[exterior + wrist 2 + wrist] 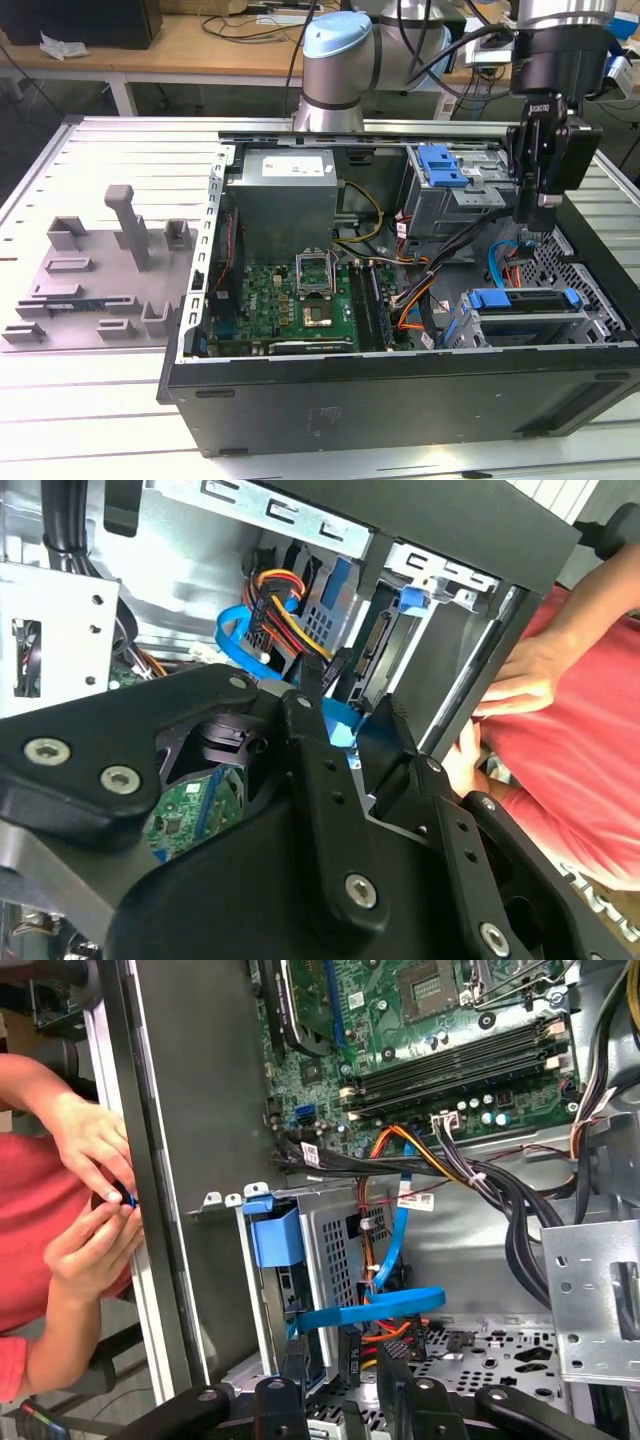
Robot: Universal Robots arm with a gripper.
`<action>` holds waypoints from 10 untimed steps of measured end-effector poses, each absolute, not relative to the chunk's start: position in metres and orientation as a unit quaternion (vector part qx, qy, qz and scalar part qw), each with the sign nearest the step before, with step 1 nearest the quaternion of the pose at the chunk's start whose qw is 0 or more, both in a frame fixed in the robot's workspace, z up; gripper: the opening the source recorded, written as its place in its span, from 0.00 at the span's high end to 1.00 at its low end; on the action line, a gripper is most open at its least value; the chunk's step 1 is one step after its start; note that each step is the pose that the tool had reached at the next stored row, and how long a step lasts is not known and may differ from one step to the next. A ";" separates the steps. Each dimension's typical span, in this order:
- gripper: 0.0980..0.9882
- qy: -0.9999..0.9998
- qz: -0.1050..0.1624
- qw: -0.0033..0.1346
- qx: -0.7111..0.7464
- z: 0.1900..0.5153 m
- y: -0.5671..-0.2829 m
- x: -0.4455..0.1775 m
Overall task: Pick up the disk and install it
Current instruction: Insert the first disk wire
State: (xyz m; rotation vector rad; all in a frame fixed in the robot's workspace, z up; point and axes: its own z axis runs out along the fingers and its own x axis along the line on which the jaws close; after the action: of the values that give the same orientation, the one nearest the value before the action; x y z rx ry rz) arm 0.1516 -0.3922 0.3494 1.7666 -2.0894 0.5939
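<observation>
Black angular gripper (340, 1360), fingers (297, 1368) apart, empty, near blue-bracketed disk (525, 298) in metal case (400, 400)

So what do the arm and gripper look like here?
The arm is silver-grey tubing with a light blue cap on its joint, and black cables loop alongside it. The gripper is black with small white lettering; in both wrist views its fingers are black linkage bars dotted with silver screws.

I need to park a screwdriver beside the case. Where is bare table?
Bare slotted table shows on the exterior view's left, around the grey fixture, and along the computer case's outer wall. Inside is crowded: cables pack the space between motherboard and gripper.
</observation>
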 end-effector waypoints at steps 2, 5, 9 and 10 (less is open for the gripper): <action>0.64 -0.734 0.211 0.171 0.623 0.348 -0.392 0.152; 0.64 -0.731 0.214 0.172 0.625 0.344 -0.392 0.152; 0.64 -0.729 0.220 0.171 0.625 0.341 -0.392 0.152; 0.64 -0.729 0.221 0.171 0.625 0.340 -0.392 0.152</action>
State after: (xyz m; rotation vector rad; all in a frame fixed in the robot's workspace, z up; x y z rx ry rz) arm 0.1516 -0.3916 0.3399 1.7744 -2.0702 0.6287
